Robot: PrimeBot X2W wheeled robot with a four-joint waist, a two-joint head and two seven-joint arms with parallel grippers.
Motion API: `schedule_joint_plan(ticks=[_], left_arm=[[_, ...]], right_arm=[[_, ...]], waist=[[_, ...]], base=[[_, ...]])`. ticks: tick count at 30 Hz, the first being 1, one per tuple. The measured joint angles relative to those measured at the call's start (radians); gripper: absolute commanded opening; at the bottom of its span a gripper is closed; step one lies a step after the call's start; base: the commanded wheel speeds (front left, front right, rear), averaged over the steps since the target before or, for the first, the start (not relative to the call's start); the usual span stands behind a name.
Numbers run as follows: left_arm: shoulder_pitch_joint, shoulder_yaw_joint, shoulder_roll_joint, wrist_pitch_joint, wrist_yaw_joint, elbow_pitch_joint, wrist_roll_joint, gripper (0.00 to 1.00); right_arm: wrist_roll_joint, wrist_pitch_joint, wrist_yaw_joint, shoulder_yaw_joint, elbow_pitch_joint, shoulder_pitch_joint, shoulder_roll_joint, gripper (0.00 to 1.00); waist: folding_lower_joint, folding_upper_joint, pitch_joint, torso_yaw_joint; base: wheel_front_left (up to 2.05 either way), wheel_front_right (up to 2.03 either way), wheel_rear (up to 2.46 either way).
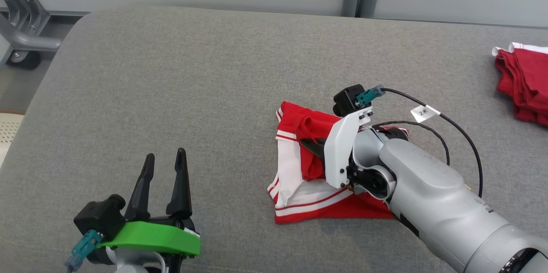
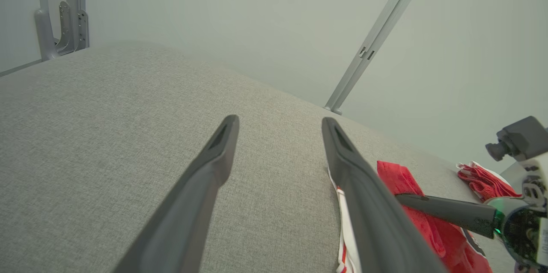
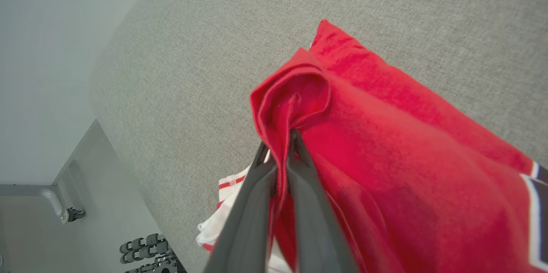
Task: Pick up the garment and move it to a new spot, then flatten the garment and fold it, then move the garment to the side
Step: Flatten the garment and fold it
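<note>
The garment [image 1: 299, 187] is a red and white piece with striped trim, lying folded on the grey padded table [image 1: 171, 93] right of centre. My right gripper [image 1: 309, 144] is shut on a bunched red fold of it; in the right wrist view the fingers [image 3: 261, 187] pinch the red cloth [image 3: 385, 157] between them. Low at the left, my left gripper [image 1: 165, 157] stands open over bare table, holding nothing. The left wrist view has its two fingers [image 2: 214, 157] spread wide, with the garment [image 2: 411, 204] and the right gripper's finger [image 2: 445, 211] beyond them.
A second red garment [image 1: 524, 84] with white trim lies folded at the table's far right edge. A grey metal frame on castors [image 1: 21, 37] stands off the back left corner. Black cables [image 1: 454, 127] loop from my right wrist.
</note>
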Motion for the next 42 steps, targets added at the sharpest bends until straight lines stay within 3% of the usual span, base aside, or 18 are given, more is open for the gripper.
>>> schedule_joint_plan(ticks=[3,4,5,6,7,16,23,32,42], left_arm=[[0.0,-0.006,0.0,0.0,0.0,0.005,-0.002,1.0],[0.0,-0.006,0.0,0.0,0.0,0.006,-0.004,1.0],[0.0,-0.006,0.0,0.0,0.0,0.006,-0.008,1.0],[0.0,-0.001,0.0,0.0,0.0,0.006,-0.008,1.0],[0.0,0.0,0.0,0.0,0.0,0.006,-0.008,1.0],[0.0,0.016,0.0,-0.001,0.0,0.003,-0.008,1.0],[0.0,0.036,0.0,-0.003,0.0,-0.005,-0.007,1.0],[0.007,0.05,0.0,-0.003,0.002,-0.021,0.011,1.0],[0.016,0.056,-0.001,-0.003,0.002,-0.042,0.022,1.0]], right_arm=[[0.0,-0.005,0.0,0.002,0.026,0.0,0.004,0.0],[0.0,-0.005,-0.002,0.005,0.037,0.0,0.006,0.07],[-0.002,-0.005,-0.007,0.007,0.046,-0.001,0.008,0.3],[-0.008,-0.005,-0.007,0.011,0.059,-0.003,0.014,0.77],[-0.009,-0.007,-0.007,0.011,0.063,-0.005,0.018,1.0],[-0.002,-0.028,0.002,0.005,0.074,-0.04,0.035,1.0],[0.03,-0.112,0.01,-0.08,0.057,-0.12,0.04,1.0],[0.058,-0.177,0.018,-0.14,0.086,-0.087,-0.091,1.0],[0.137,-0.189,0.028,-0.153,0.091,0.094,-0.108,1.0]], waist=[[0.0,0.0,-0.004,0.011],[0.0,0.0,-0.006,0.014],[0.0,0.0,-0.008,0.016],[0.0,0.0,-0.012,0.02],[0.0,0.0,-0.013,0.021],[0.0,0.0,-0.023,0.015],[0.0,0.0,-0.028,-0.015],[0.0,0.0,-0.034,-0.075],[0.0,0.0,-0.022,-0.158]], base=[[0.0,0.0,0.0],[0.0,0.0,0.0],[0.0,0.0,0.0],[0.0,0.0,0.0],[0.0,0.0,0.0],[0.0,0.0,0.0],[0.0,0.0,0.0],[0.0,0.0,0.0],[0.0,0.0,0.0]])
